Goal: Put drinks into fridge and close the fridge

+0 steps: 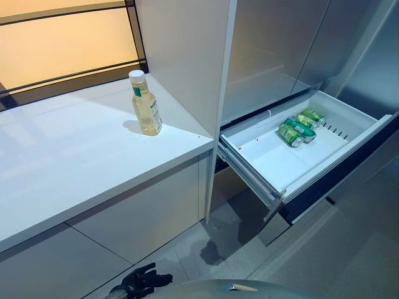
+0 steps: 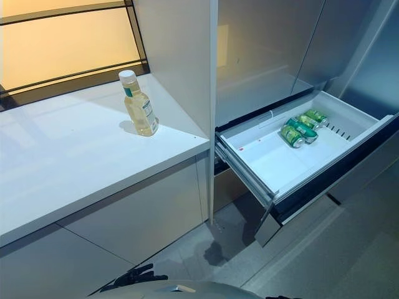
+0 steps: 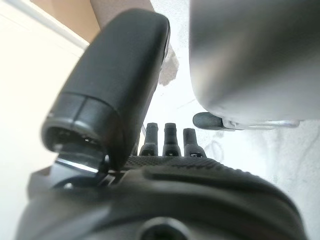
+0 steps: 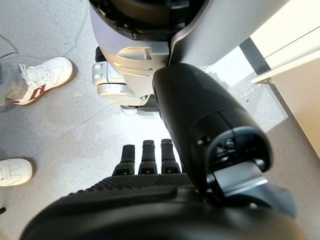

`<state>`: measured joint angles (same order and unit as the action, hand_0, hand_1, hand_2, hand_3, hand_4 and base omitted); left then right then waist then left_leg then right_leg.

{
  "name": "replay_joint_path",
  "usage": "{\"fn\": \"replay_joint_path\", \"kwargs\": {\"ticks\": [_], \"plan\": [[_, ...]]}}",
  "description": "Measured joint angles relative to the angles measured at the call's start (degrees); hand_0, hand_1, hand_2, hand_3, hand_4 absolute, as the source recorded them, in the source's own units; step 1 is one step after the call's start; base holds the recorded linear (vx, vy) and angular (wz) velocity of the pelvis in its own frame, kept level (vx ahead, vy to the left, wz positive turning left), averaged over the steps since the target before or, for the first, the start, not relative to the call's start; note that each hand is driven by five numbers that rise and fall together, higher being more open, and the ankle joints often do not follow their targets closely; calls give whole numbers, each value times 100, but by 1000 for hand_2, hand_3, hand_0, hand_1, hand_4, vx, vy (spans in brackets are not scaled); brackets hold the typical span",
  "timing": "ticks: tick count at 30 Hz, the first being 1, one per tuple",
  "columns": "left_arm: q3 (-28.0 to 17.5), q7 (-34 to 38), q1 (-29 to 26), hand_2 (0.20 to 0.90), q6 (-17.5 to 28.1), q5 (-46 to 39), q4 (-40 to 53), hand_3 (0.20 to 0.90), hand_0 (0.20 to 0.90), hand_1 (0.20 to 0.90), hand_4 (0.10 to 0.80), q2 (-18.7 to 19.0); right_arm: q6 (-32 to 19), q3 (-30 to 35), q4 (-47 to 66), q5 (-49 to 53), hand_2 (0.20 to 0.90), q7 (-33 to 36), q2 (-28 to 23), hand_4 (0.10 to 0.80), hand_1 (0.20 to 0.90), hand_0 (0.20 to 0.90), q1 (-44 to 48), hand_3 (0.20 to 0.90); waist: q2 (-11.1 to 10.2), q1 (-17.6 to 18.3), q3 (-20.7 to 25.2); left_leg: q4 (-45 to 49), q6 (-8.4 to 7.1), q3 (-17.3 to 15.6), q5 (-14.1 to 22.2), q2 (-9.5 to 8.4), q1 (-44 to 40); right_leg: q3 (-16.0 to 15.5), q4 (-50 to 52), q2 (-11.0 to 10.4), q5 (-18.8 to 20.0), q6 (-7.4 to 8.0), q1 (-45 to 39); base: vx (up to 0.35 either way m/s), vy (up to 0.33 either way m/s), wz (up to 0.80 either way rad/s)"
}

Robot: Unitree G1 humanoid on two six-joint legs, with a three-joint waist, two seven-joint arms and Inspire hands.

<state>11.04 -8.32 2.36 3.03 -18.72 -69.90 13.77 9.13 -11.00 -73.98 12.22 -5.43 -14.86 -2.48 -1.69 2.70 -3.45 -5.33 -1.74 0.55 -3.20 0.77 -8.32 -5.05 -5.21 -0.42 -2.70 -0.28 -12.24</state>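
A clear bottle of pale yellow drink with a white cap [image 1: 146, 106] stands upright on the white counter [image 1: 68, 162], near its right end. To the right, the fridge's white drawer [image 1: 274, 165] is pulled out, and four green cans [image 1: 298, 128] lie side by side at its back. My left hand [image 1: 140, 281] hangs low by the floor, far below the counter, with its fingers [image 3: 165, 142] straight and holding nothing. In the right wrist view my right hand [image 4: 150, 157] also hangs down with straight fingers and nothing in it.
Steel fridge doors [image 1: 268, 50] rise above the drawer, and a tall white panel [image 1: 187, 56] divides them from the counter. The open drawer juts out over the grey floor. A person's white shoes [image 4: 42, 75] stand on the floor close to my right hand.
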Motion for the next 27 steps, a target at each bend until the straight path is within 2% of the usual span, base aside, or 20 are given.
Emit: {"fn": "replay_joint_path", "kwargs": {"ticks": [6, 10, 14, 18, 20, 27], "plan": [[671, -143, -37, 900, 468, 1190, 290, 900, 900, 900, 800, 143, 40, -5, 5, 1, 900, -3, -8, 800, 900, 900, 7, 900, 12, 10, 12, -1, 0, -2, -1, 0, 0, 2, 0, 0, 0, 0, 2, 0, 0, 0], [1543, -170, -143, 900, 839, 2128, 918, 900, 900, 900, 800, 361, 75, -108, 51, -1, 900, -14, -46, 800, 900, 900, 16, 900, 35, 32, 18, -2, 0, -18, -1, -1, 4, 14, 1, -2, 0, 0, 12, 0, 0, 0], [2317, -247, -360, 900, 967, 2841, 1707, 900, 900, 900, 800, 519, 92, -127, 161, -6, 900, -51, -97, 800, 900, 900, 20, 900, 74, 90, 15, -3, -1, -40, -2, 8, 48, 71, 22, 1, 1, 0, 86, -18, 6, -5], [2665, -358, -592, 900, 1034, 3104, 2291, 900, 900, 900, 800, 617, 102, -140, 231, -33, 900, -113, -128, 800, 900, 900, 34, 900, 95, 168, -3, -2, 1, -45, -4, 6, 64, 92, 18, -1, 2, 1, 101, -5, 2, -2], [2898, -506, -790, 900, 1017, 3224, 2953, 900, 900, 900, 800, 838, 107, -188, 299, -44, 900, -122, -164, 800, 900, 900, 50, 900, 120, 214, -41, -3, 1, -46, -4, 6, 67, 95, 16, -1, 2, 1, 104, 0, 0, 0], [2967, -616, -1382, 900, 936, 3094, 4321, 900, 900, 900, 800, 1400, 115, -285, 352, -44, 900, -120, -216, 800, 900, 900, 80, 900, 171, 208, -90, -1, -1, -30, -5, 5, 81, 83, 3, 2, 1, 1, 102, -17, -2, 1]]}}
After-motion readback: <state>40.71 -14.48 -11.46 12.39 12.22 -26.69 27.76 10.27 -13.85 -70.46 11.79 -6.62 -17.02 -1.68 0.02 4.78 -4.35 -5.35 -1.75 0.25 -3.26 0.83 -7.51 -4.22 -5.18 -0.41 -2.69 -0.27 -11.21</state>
